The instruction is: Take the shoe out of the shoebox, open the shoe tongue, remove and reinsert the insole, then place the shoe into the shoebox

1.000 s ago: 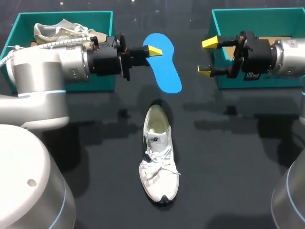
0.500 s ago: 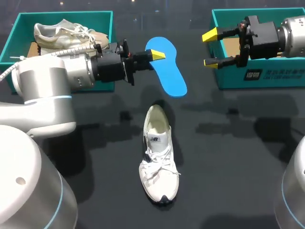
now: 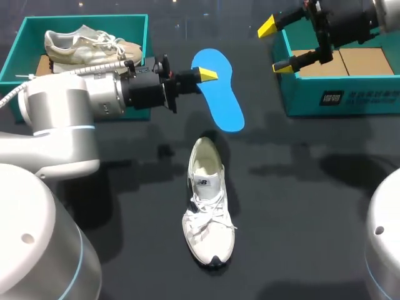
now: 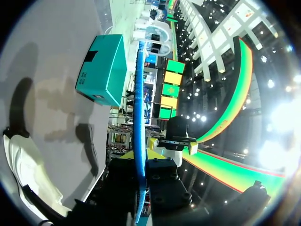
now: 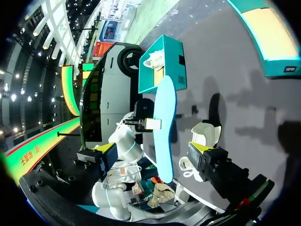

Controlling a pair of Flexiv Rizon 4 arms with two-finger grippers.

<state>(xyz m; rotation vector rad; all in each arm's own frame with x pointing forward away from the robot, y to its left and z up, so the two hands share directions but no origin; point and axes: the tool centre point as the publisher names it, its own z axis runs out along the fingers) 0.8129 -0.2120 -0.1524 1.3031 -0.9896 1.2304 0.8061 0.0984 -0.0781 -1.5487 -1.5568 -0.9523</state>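
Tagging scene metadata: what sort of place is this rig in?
Likely a two-arm manipulation bench set up for shoe handling: dark table, teal left shoebox and right shoebox, white shoe, blue insole held in the left end effector.

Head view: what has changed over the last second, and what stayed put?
The left arm, jaws shut on the blue insole, carried it slightly rightward. The right arm drew away toward the far end of the right shoebox, jaws open throughout. The white shoe, left shoebox and right shoebox stayed put.
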